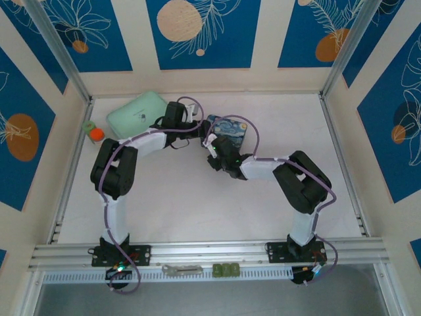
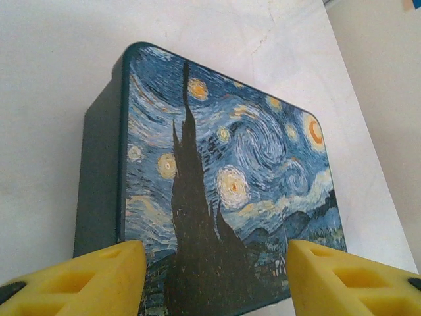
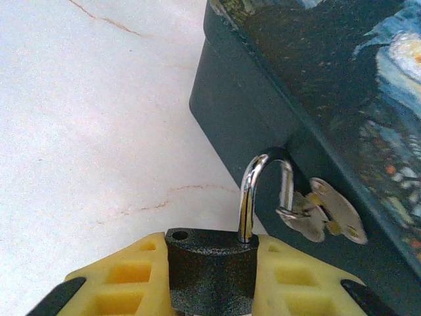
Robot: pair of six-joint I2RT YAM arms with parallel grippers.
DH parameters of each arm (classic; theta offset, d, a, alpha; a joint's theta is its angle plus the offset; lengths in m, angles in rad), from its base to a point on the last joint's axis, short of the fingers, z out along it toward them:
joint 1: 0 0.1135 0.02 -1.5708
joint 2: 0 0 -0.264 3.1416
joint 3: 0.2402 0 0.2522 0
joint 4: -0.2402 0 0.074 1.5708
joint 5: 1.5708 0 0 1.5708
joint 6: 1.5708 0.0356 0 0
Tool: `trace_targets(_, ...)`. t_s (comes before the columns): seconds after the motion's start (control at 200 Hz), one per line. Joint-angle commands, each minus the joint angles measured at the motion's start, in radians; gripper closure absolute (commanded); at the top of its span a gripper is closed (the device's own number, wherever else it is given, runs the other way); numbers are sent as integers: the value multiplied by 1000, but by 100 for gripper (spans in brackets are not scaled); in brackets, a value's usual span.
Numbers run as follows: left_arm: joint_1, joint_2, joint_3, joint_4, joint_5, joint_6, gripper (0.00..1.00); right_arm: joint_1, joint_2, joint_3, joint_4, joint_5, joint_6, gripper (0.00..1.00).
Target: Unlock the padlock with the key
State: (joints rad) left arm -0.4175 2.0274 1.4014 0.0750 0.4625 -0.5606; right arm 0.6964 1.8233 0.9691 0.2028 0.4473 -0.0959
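The padlock [image 3: 210, 273] has a dark speckled body, and my right gripper [image 3: 209, 245] is shut on it between the yellow fingers [image 3: 118, 283]. Its silvery shackle [image 3: 250, 191] stands out of the body on one side, leaving one hole bare. The free end is just beside a silvery latch plate [image 3: 332, 214] on the side of the blue starry-night tin [image 2: 223, 164]. My left gripper [image 2: 217, 258] is open over the near edge of the tin's lid. From above, both grippers [image 1: 199, 125] [image 1: 217, 158] meet at the tin [image 1: 230, 130]. The key is out of view.
A mint-green case [image 1: 137, 112] lies at the back left, with a small orange object [image 1: 97, 135] beside it. On the near rail lie a flat grey metal bar [image 1: 182, 268] and small green blocks [image 1: 225, 269]. Aluminium posts frame the table.
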Motion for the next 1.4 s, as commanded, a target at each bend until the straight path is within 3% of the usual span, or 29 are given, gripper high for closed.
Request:
trace_targets(0.0,15,-29,-15,-14,12,-8,41,-17,-71,-4,165,-80,-7,100)
trace_targets(0.345,20,-39,-56,24,29,-38,41,-85,-123,41,148,-248,109,100)
trace_targets(0.6,13,-65,-133,138,71,-111,42,-87,-102,25,99,-235,98,100)
trace_targets(0.865,22,-154,-185,139,21,-81,42,-89,-206,-32,49,-234,180,100)
trace_targets(1.025,41,-220,-219,122,-17,-65,41,-89,-315,-20,-129,-220,283,100)
trace_targets(1.23,54,-356,-312,112,-65,-48,40,-98,-442,-8,-530,-161,561,100)
trace_targets(1.395,60,-461,-402,101,-100,-25,39,-49,-527,-52,-756,-105,733,100)
